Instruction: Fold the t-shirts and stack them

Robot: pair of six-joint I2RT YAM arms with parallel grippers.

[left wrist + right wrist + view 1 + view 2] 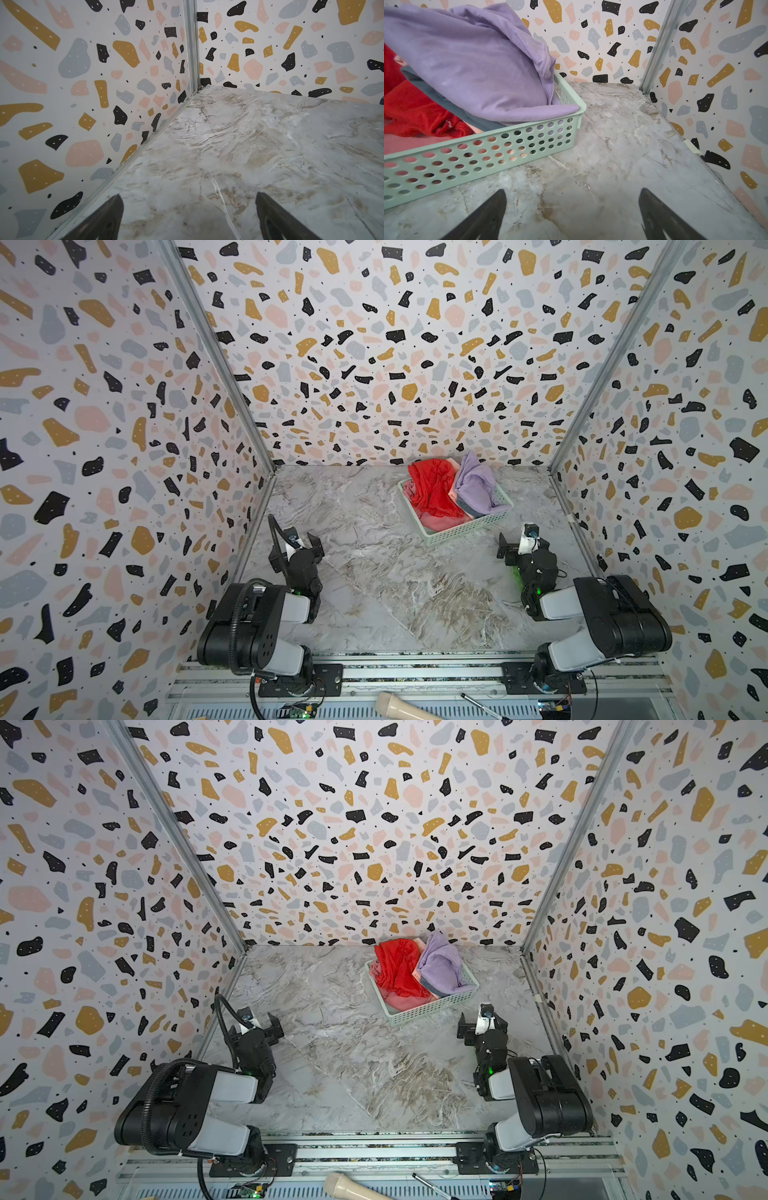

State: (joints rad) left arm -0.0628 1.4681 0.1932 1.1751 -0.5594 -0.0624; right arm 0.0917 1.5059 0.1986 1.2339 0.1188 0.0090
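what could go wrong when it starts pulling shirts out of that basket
1. The lavender shirt lies over the blue-grey shirt and the red shirt over the pink shirt, all crumpled together; one pinch may lift two.
2. The basket seems to stand loose on the table; a tangled shirt could drag or tip it.
3. The lavender shirt drapes over the basket's rim, so it might catch there.

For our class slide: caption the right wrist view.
Open right gripper near green basket of unfolded t-shirts, lavender t-shirt nearest.
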